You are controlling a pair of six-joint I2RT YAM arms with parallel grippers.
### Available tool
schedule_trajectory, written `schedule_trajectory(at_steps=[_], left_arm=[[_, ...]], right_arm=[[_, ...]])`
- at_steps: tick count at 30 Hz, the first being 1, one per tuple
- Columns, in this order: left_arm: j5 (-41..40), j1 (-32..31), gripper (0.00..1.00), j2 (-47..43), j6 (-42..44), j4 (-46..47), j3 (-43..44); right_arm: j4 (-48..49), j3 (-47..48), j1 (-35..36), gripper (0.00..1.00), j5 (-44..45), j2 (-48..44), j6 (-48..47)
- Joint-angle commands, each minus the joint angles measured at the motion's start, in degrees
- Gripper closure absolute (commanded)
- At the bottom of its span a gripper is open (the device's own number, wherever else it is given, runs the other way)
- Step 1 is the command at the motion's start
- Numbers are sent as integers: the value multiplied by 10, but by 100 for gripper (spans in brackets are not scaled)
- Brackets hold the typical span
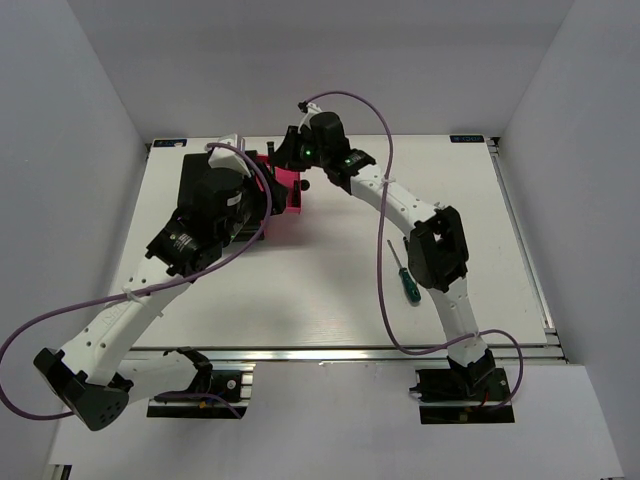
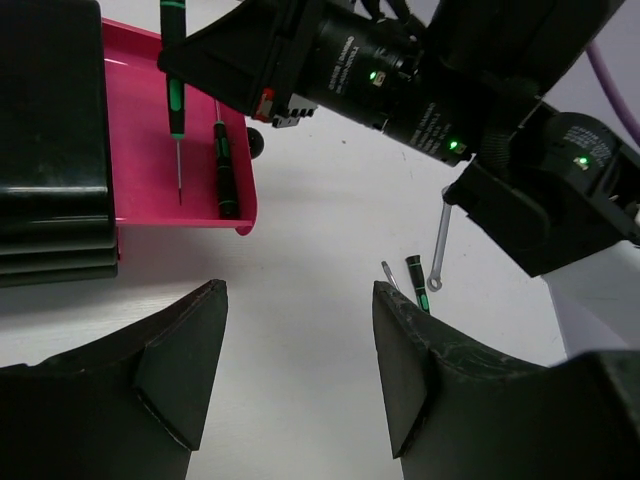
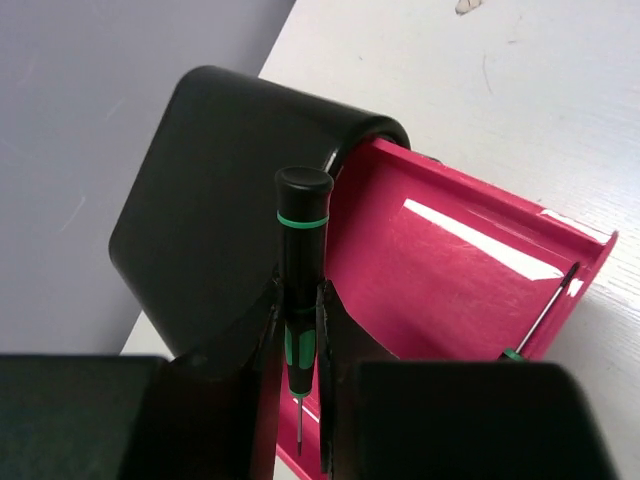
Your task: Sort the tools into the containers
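The right tool (image 3: 300, 305) grasps a black-handled screwdriver (image 3: 303, 230) upright over the open pink drawer (image 3: 440, 270) of the black cabinet (image 3: 220, 190), at the far left of the tabletop (image 1: 330, 300). Its tip seems just clear of the drawer floor. 1 more slim screwdriver (image 2: 226, 165) lies inside that drawer. The left tool (image 2: 298, 300) hangs released and empty near the drawer. To the right on the tabletop lie the silver wrench (image 2: 441, 240), another small screwdriver (image 2: 416, 283) and, nearer, the green-handled screwdriver (image 1: 408, 284).
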Motion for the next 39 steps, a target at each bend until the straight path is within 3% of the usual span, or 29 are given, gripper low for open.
schedule_trajectory(at_steps=[1,3,4,7,13,15,17,18,20,22,24,29,33,39], left_arm=[[-4,1,30,-14,-6,1,-3],[7,1,30,-6,-4,9,-3],[13,1,30,-2,-3,19,-2],[50,1,29,27,0,43,3],[130,1,29,102,-2,78,26],[156,1,35,117,-9,101,28],[182,1,43,153,-24,123,34],[201,1,57,171,-29,128,49],[230,-6,68,242,-43,127,76],[235,-24,75,296,-56,109,133],[239,-37,76,378,-61,88,182],[239,-77,41,537,-82,-34,385],[233,-102,35,654,-89,-112,510],[245,-124,28,724,-105,-132,566]], right_arm=[[35,-11,1,97,9,-6,-5],[33,-25,0,86,-3,-12,-24],[29,-28,0,75,-4,-13,-41],[22,-23,-4,58,-5,-17,-59],[29,9,-35,51,-24,-30,-82],[25,9,-52,52,-34,-42,-96],[16,-11,-92,60,-49,-77,-119],[13,-43,-110,66,-61,-92,-151],[-2,-90,-171,79,-84,-144,-193],[-20,-174,-232,94,-96,-197,-262],[-86,-217,-264,96,-62,-227,-311],[-234,-355,-348,69,-59,-308,-449],[-277,-472,-361,60,-67,-395,-484],[-254,-580,-381,55,-64,-470,-443]])
